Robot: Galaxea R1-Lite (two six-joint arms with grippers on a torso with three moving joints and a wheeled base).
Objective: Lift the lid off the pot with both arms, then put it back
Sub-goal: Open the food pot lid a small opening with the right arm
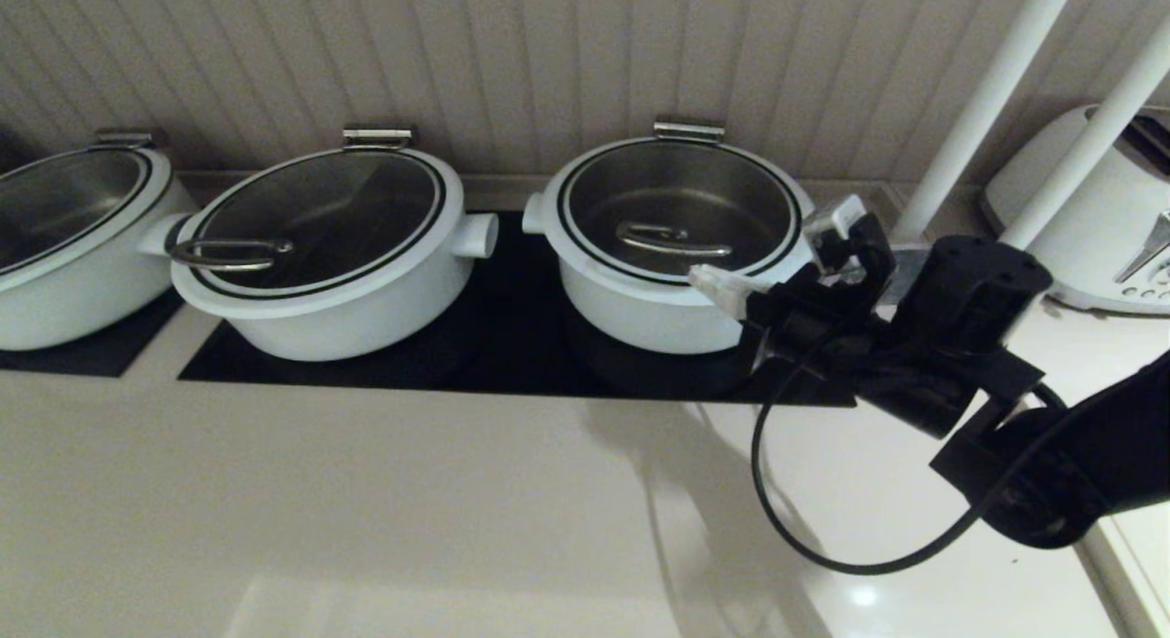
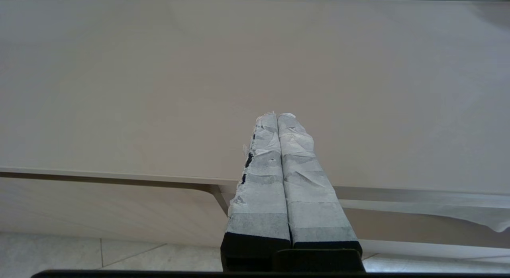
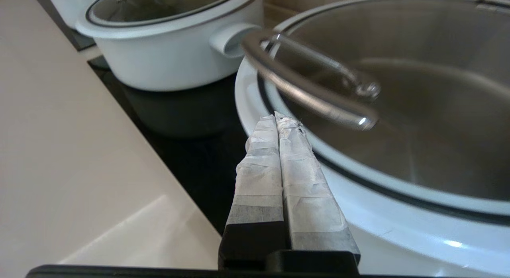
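Sitting on a black glossy cooktop panel (image 1: 512, 345) against a ribbed beige wall, the pot (image 1: 640, 309) is a round, deep white vessel with a brushed steel liner and a short stub handle on its left flank. The lid (image 1: 681, 208) rests closed on it: clear glass inside a white rim and a thin black ring, a metal hinge at the back, and a bent steel bar handle (image 1: 675, 243) at the centre.

The right gripper (image 1: 711, 280) reaches in from the right on a black jointed arm trailing a looped black cable. Its two tape-wrapped, crinkled whitish fingers (image 3: 293, 158) are pressed flat together, holding nothing, with the tips at the lid's front rim, just below the rounded steel handle; whether they actually touch the rim is hard to say.

The left gripper (image 2: 277, 116) appears only in its own wrist view, fingers likewise pressed together and empty, hovering over a smooth pale countertop (image 2: 159, 91) near its front edge.

Left of the pot stands a wider white pot (image 1: 338, 281) with an oval loop handle on its glass lid, and a white toaster (image 1: 1106, 227) sits at the far right.
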